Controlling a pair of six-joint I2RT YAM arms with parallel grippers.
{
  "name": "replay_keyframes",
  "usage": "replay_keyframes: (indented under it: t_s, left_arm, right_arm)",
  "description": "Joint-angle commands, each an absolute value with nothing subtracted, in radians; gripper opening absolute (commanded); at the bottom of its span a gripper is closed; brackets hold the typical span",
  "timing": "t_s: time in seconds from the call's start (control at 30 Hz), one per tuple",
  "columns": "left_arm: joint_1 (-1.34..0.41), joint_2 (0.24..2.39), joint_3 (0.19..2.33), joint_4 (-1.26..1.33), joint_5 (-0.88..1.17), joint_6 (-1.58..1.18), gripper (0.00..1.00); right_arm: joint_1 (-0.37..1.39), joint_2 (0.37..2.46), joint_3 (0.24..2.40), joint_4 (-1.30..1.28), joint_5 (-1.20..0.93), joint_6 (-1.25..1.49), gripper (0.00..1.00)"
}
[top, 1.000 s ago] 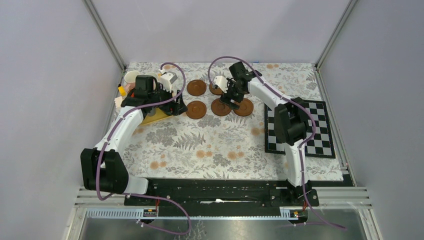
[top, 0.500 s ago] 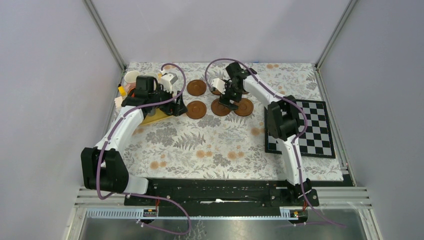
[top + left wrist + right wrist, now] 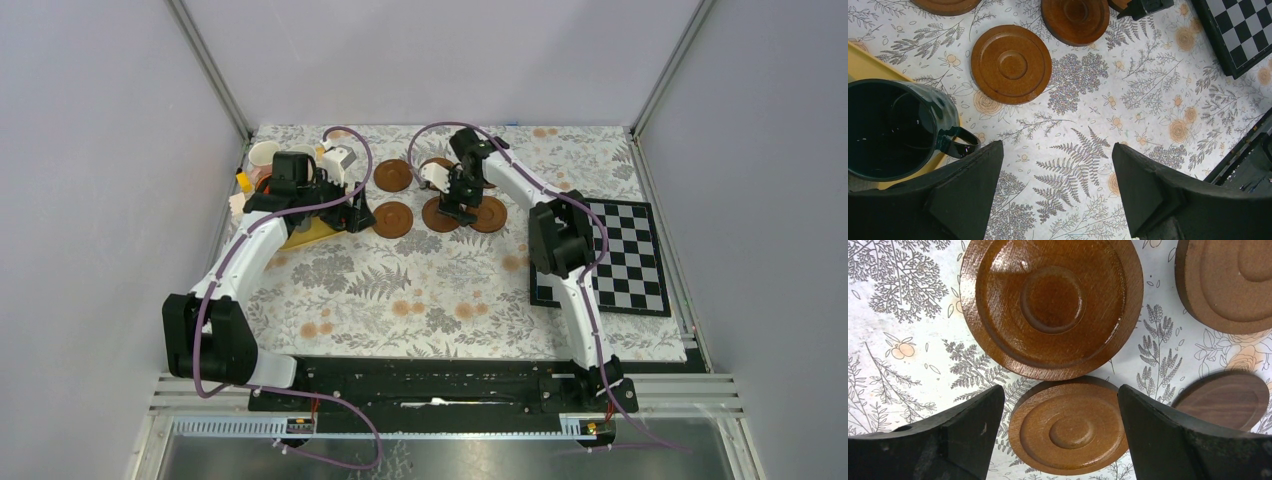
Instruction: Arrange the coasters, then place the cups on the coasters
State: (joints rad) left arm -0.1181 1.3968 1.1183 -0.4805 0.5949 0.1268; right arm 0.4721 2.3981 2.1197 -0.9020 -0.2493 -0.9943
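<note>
Right wrist, right hand (image 3: 1060,390) spread, coaster (image 3: 1068,427) between

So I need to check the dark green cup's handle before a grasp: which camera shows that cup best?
Left wrist: the dark green cup sits large at the left edge, seen from above, handle clear. In top external the left arm covers it; right wrist shows only coasters.

The floral-patterned worktop (image 3: 420,290) carries several round brown coasters (image 3: 392,219) grouped near its far middle, a yellow tray (image 3: 310,237) at far left, and a black-and-white chessboard (image 3: 625,262) at right.
</note>
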Motion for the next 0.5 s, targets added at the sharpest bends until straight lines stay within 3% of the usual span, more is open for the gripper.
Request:
replay_keyframes:
  t_s: [0.0, 0.47]
  left_arm:
    - [-0.113, 1.397, 1.135, -0.475, 0.626, 0.138, 0.87]
    - [-0.113, 1.399, 1.137, -0.477, 0.624, 0.132, 0.87]
  right_arm:
    - [0.478, 2.423, 2.171, -0.939, -0.26, -1.026, 0.91]
    - [0.477, 2.431, 2.125, -0.914, -0.207, -1.056, 0.87]
